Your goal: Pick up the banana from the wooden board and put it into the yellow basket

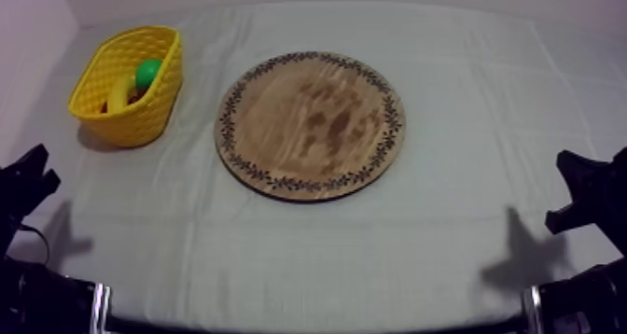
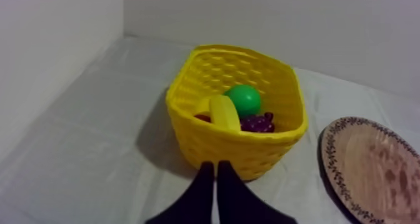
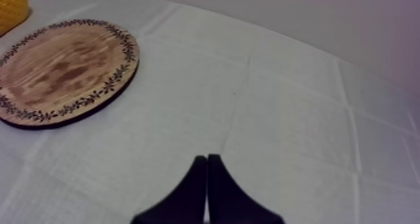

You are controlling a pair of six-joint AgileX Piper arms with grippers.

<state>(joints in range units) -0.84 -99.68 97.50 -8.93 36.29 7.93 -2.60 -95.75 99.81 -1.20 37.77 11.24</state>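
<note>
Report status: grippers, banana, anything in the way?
Left gripper shut, facing the yellow basket; right gripper shut, near the wooden board. Banana in the basket beside grapes and a green fruit. Nothing in the way.

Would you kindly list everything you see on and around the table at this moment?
yellow basket: one, yellow, left side of the table, apart from the board
banana: one, yellow, inside the basket
green fruit: one, green, round, in the basket behind the banana
grapes: one bunch, dark purple, in the basket beside the banana
red sliver: one, red, in the basket by the banana; too hidden to identify
wooden board: one, brown with dark patterned rim, table centre
cloth: one, grey-white, covering the table
left gripper: one, black, shut on nothing, facing the basket
right gripper: one, black, shut on nothing, over cloth beside the board
</note>
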